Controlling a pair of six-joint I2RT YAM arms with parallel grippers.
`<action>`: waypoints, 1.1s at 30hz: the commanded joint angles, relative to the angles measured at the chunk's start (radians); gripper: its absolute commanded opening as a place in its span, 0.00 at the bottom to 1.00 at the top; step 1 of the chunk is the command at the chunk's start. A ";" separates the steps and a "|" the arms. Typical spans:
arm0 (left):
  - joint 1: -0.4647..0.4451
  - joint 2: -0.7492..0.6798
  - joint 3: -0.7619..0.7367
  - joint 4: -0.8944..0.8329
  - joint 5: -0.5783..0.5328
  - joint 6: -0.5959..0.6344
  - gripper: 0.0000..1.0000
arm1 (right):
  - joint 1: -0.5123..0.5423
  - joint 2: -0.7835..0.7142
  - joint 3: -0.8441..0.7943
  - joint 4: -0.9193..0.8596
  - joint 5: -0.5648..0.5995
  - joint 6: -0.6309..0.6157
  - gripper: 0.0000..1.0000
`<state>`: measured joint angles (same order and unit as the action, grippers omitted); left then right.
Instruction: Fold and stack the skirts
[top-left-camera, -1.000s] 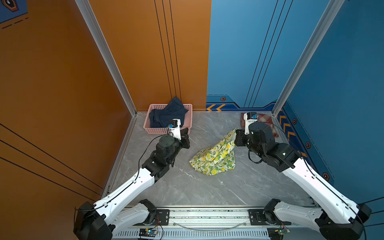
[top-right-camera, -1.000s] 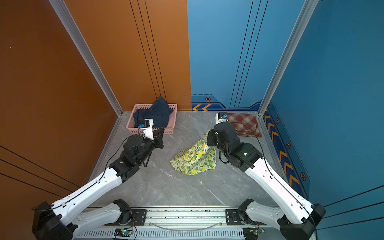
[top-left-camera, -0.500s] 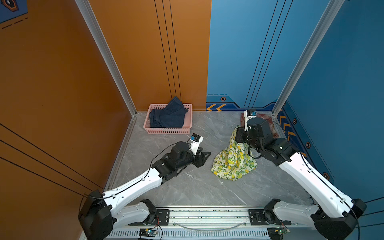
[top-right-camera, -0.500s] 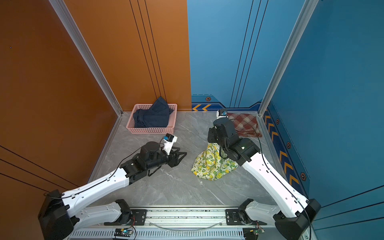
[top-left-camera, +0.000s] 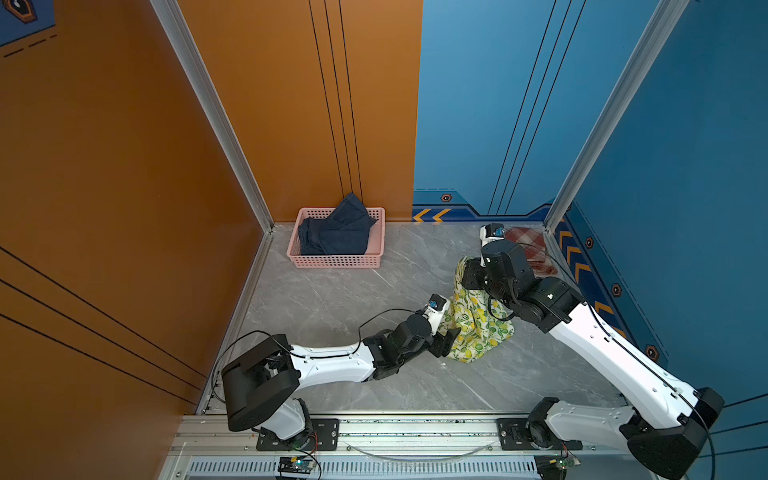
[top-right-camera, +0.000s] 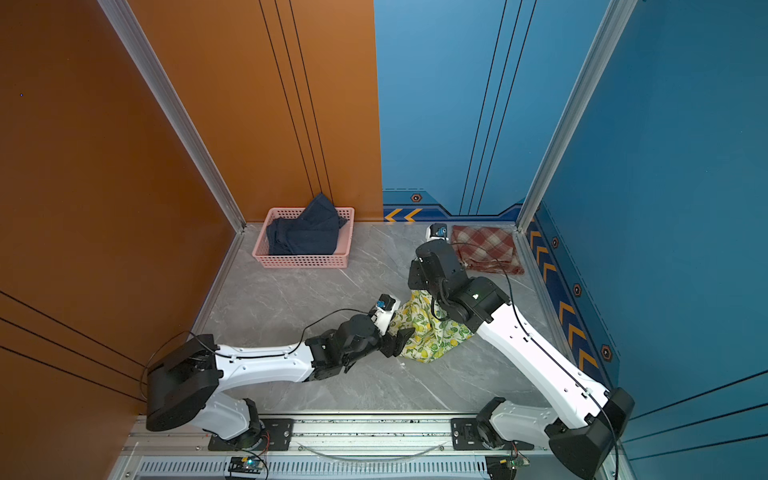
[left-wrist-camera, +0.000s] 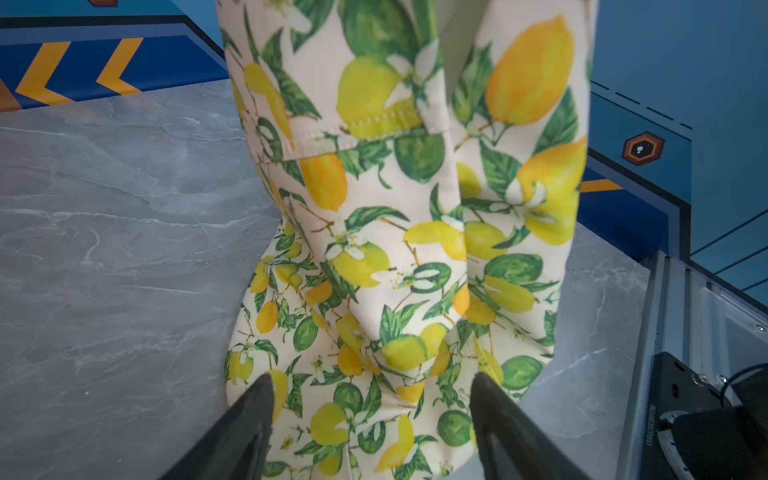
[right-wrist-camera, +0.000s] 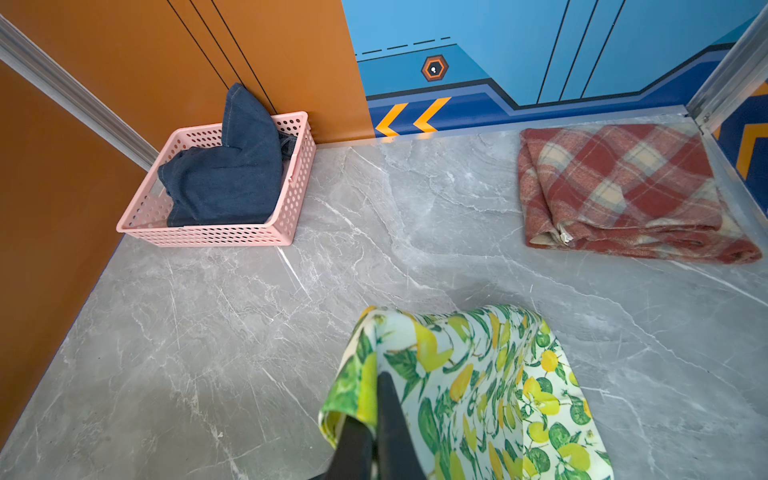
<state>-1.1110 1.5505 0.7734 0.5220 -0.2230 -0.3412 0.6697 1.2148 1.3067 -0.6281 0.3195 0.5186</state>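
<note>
the left gripper (left-wrist-camera: 372, 378) has swung away from the pink perforated plastic basket (top-left-camera: 332, 262) and across the grey marble-look table (top-left-camera: 332, 307) to the white lemon-and-leaf print skirt (top-left-camera: 478, 320). its jaws, closed a moment ago, now stand wide, with the lower folds of the cloth just ahead of and between them, not yet pinched. the right gripper (right-wrist-camera: 376, 415) stays clamped on the upper edge and has lifted it, so the cloth hangs in a column with its hem bunched on the table. the rust-red and cream plaid skirt (right-wrist-camera: 623, 187) lies folded in the far right corner. the dark blue denim skirt (top-left-camera: 336, 237) sits crumpled in the basket. this looks like the second grip needed to spread the print skirt for folding. one skirt appears done and two remain.
</note>
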 joint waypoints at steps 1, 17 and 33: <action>-0.027 0.050 0.037 0.150 -0.101 -0.074 0.78 | 0.008 -0.021 -0.011 0.037 0.038 0.034 0.00; -0.001 0.370 0.312 0.231 -0.269 -0.237 0.64 | 0.068 -0.067 -0.019 0.074 0.136 0.074 0.00; 0.147 -0.028 0.042 0.087 -0.185 -0.166 0.16 | -0.013 -0.133 -0.050 0.021 0.120 -0.023 0.00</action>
<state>-0.9886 1.5726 0.8471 0.6861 -0.4549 -0.5236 0.6693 1.1023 1.2636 -0.5934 0.4393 0.5377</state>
